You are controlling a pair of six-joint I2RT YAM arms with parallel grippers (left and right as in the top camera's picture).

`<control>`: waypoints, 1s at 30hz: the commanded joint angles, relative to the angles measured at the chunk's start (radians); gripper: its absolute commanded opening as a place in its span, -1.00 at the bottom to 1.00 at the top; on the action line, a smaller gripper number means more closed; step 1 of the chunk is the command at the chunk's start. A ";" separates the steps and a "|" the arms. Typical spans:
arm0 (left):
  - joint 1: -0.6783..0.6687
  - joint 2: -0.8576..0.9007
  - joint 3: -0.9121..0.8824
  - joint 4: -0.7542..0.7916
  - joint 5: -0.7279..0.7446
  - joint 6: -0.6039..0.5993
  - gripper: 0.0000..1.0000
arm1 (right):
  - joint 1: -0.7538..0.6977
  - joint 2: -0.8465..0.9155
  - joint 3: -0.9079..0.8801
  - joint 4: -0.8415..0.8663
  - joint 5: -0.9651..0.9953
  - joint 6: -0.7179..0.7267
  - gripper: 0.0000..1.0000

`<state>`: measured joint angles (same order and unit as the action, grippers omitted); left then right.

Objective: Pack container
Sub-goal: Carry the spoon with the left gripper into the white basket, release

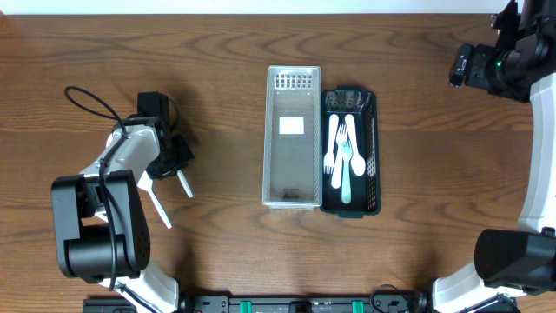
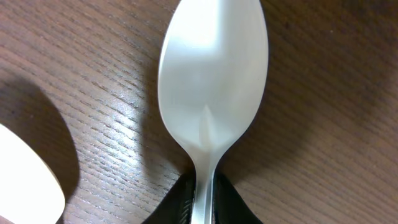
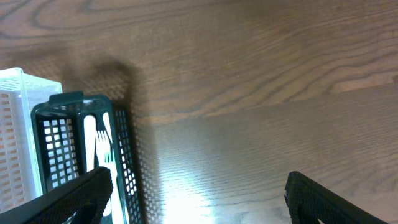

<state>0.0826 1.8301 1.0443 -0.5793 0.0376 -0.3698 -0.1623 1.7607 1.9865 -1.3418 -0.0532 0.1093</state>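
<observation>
On the brown wooden table (image 1: 217,69), the clear rectangular plastic bin (image 1: 292,174) stands between the dark perforated plastic basket (image 1: 373,148) of white cutlery (image 1: 345,156) and the white plastic spoon (image 2: 211,81) held well to its left, so a low carry may clip its wall. The left gripper (image 2: 204,202) pinches only the spoon's neck, a narrow hold that may swivel or slip; the right gripper (image 3: 199,202) gapes wide and empty.

Left arm (image 1: 130,155): white shells, black joint housings, thin black cable (image 1: 110,105) looping off wrist. Right arm (image 1: 543,148): white link, black cylindrical joints, green light (image 1: 500,63) on wrist. Right fingers (image 3: 74,199): matte black, finely textured.
</observation>
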 commanded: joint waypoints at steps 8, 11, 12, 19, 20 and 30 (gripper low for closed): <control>-0.002 0.036 -0.025 -0.018 0.034 -0.005 -0.88 | -0.003 0.010 -0.006 0.002 -0.007 -0.014 0.84; -0.019 -0.022 -0.010 -0.055 0.034 0.005 -0.89 | -0.003 0.010 -0.006 0.002 -0.007 -0.014 0.84; -0.031 -0.046 0.001 -0.072 0.034 0.016 -0.89 | -0.003 0.010 -0.006 0.002 -0.007 -0.014 0.84; -0.224 -0.295 0.181 -0.257 0.033 0.067 -0.88 | -0.003 0.010 -0.006 0.003 -0.007 -0.013 0.84; -0.260 -0.322 0.207 -0.268 0.033 0.066 -0.89 | -0.003 0.010 -0.006 0.003 -0.007 -0.014 0.84; -0.595 -0.337 0.288 -0.176 0.022 0.048 -0.89 | -0.003 0.010 -0.006 0.002 -0.007 -0.013 0.84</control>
<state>-0.4625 1.4300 1.3396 -0.7692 0.0681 -0.3176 -0.1623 1.7607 1.9865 -1.3415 -0.0532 0.1093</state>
